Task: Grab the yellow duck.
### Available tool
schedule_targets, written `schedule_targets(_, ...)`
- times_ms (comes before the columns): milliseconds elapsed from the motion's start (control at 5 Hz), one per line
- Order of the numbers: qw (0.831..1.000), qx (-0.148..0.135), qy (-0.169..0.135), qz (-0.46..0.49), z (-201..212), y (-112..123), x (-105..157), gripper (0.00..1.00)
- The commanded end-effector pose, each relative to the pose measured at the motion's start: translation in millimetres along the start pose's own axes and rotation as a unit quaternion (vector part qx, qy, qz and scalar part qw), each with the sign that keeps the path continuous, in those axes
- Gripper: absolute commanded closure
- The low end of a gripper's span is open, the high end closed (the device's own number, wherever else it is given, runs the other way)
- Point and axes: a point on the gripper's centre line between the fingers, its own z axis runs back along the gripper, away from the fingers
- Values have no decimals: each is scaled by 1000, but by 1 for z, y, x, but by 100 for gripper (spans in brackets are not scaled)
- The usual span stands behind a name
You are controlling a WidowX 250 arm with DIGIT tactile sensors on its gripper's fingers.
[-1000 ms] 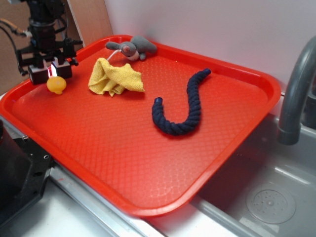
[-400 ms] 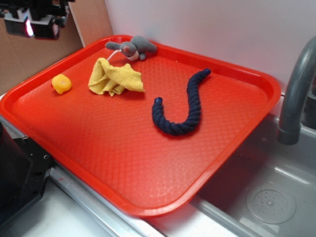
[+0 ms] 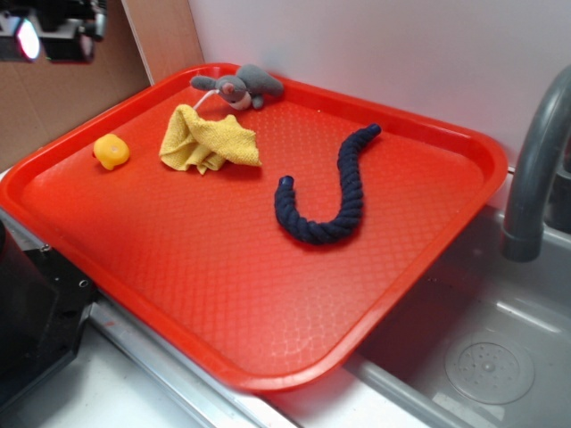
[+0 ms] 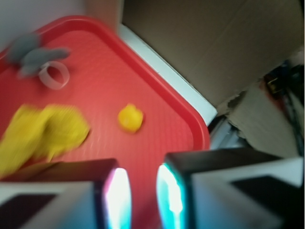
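Your pincer [image 4: 138,193] hangs high above the back left corner of the red tray [image 3: 375,294], its two fingers apart with a narrow gap between them and nothing held; in the exterior view only its lower part shows at the top left edge [image 3: 40,40]. Nearest below it, well apart from the fingertips, the yellow duck [image 3: 111,151] sits alone on the tray floor close to the left rim; the wrist view, though blurred, shows it [image 4: 130,118] lying ahead of the gap between the fingers. A little further from the pincer lies the crumpled yellow cloth [image 3: 209,140], and just behind the cloth, against the back rim, the grey plush mouse [image 3: 239,86]. Further still, toward the middle of the tray, a dark blue rope [image 3: 326,192] curves in a hook shape. Beyond the tray's right side you see a grey tap [image 3: 533,169] over a sink [image 3: 482,357].
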Motion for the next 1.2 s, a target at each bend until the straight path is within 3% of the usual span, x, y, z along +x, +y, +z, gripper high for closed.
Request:
schedule_targets(0,995,-45,37,78,-63,15,50,0)
schedule_targets(200,995,-81,37,52,-90,2,48,0)
schedule_targets(400,993,-94,54,50,-100,-7,41,0)
schedule_targets(1000,996,-56,67,7,-98,-10,10,0)
